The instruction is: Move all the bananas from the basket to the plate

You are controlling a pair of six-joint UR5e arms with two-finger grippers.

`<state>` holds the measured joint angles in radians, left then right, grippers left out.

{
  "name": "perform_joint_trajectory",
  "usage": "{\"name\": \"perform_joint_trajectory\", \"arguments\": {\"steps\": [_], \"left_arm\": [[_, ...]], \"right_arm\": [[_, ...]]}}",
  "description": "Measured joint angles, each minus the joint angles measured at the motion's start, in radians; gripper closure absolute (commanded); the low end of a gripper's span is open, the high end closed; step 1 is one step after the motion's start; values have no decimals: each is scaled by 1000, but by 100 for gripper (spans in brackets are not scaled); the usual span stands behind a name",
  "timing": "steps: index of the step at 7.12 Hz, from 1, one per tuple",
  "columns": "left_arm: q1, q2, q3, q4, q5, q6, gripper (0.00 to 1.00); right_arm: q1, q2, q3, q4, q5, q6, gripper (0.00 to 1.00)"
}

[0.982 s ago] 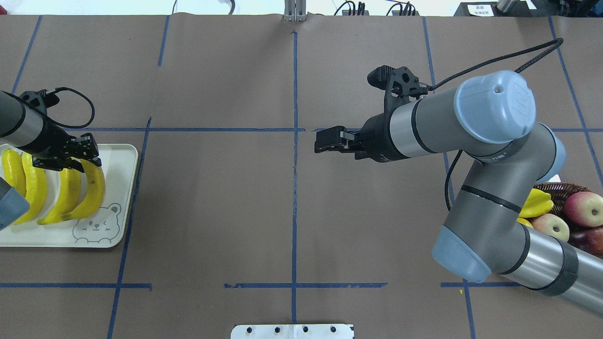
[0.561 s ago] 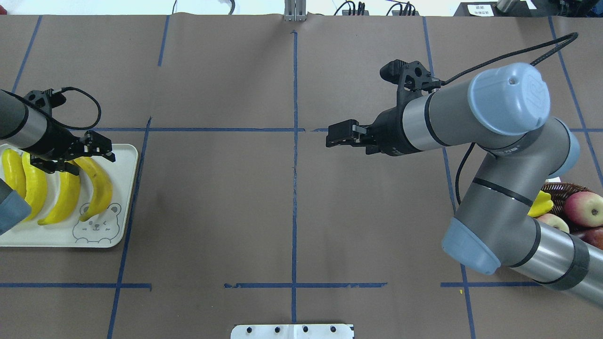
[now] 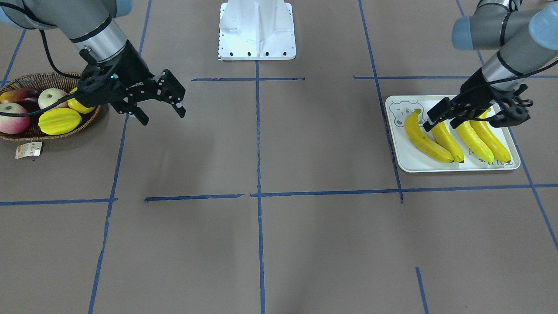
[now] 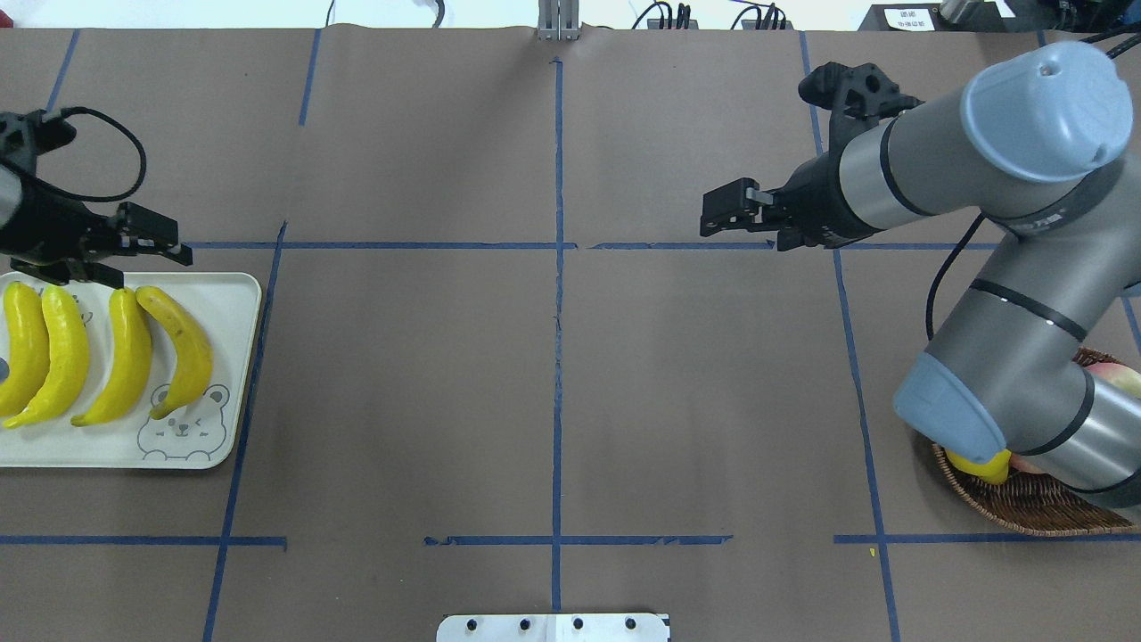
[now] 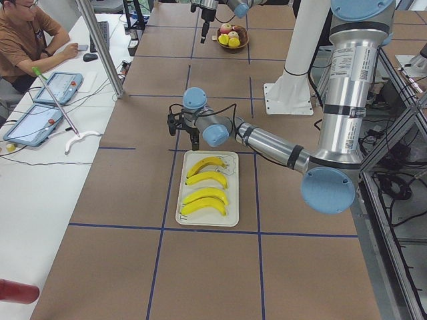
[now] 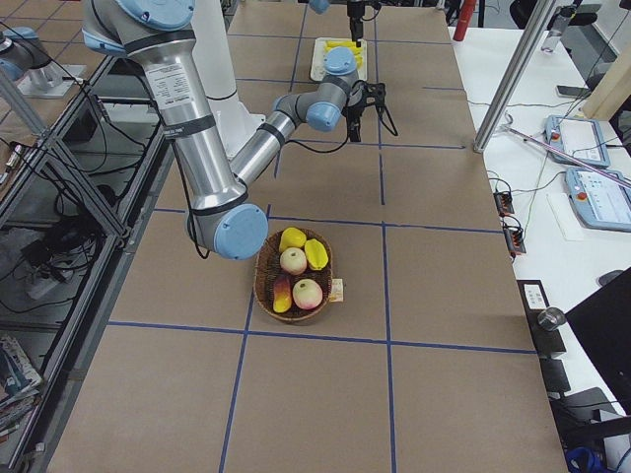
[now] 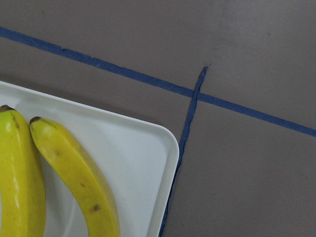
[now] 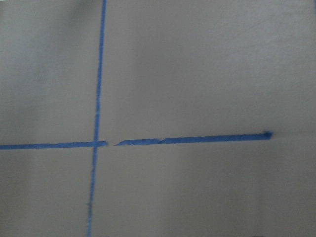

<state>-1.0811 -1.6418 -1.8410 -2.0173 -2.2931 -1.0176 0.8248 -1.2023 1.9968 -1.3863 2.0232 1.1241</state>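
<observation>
All four bananas [image 4: 123, 357] are laid on the plate [image 4: 236, 303]. Left end effector [image 3: 431, 120] and right end effector [image 3: 162, 117] are seen spread wide, empty. Risk: banana tips could be clipped if left is swung away low.

Blue tape lines [image 4: 556, 357] divide the brown table [image 4: 401, 357] into rectangles. A white mounting plate [image 3: 257, 30] sits on the centre line at the robot's edge. A ridged yellow starfruit [image 3: 59, 121] lies beside a red apple [image 3: 13, 120] and a paler apple [image 3: 51, 97], with a small paper tag [image 3: 28, 149] on the table nearby. At a white side desk [image 5: 40, 200], an operator in a brown shirt [image 5: 27, 40] sits near two tablets [image 5: 57, 87].
</observation>
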Motion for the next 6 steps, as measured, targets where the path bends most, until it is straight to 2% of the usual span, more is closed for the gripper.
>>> {"name": "perform_joint_trajectory", "arguments": {"steps": [2,4,5,6], "left_arm": [[-167,4,6,153,8,374,0],[-308,6,62,238,18,687,0],[-363,8,115,249,19,807,0],[-412,9,174,265,17,906,0]], "right_arm": [[106,-49,-2,-143,2,-298,0],[245,-122,-24,-233,12,-620,0],[322,-141,-60,-268,48,-768,0],[404,-156,-115,-287,121,-893,0]]}}
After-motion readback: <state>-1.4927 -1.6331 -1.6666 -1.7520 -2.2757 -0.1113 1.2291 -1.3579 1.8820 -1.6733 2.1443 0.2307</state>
